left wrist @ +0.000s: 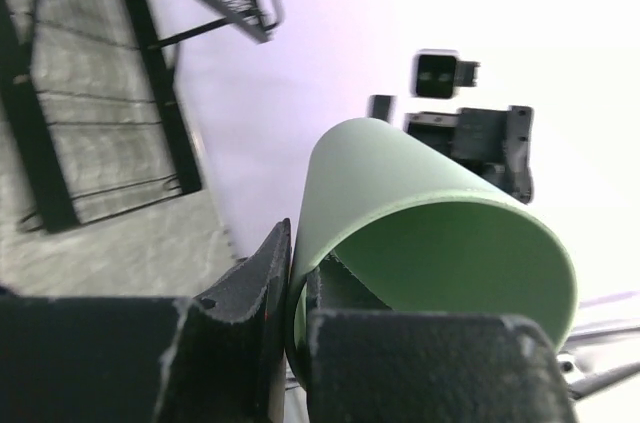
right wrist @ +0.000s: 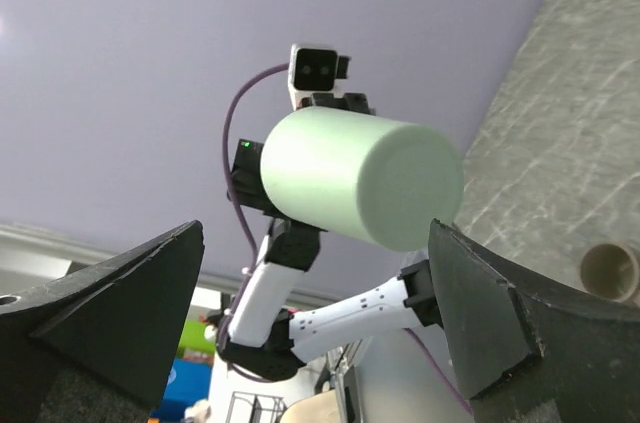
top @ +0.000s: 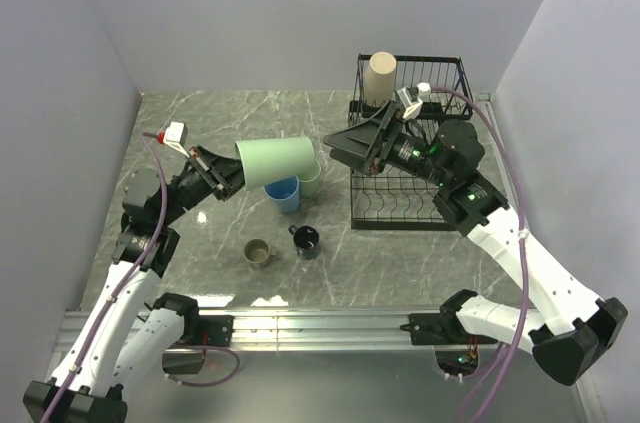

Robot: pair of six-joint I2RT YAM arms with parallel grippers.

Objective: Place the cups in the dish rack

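top external: left fingers (top: 224, 177) pinch a green cup (top: 277, 160) by its rim, base toward the spread right fingers (top: 345, 147), likely for handover.

Centre of top view: blue cup (top: 285, 195) and second green cup (top: 312, 181) partly hidden behind tilted pale green cup (top: 275, 160). Dish rack (top: 440, 68) middle covered by right arm (top: 445, 158). Upper left of left wrist view: rack blurred, cut by edges. Right edge of right wrist view: tan rim (right wrist: 610, 271) cut off, too small to name.

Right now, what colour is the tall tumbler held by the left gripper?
Pale green: the tall matte tumbler shows best in the left wrist view.
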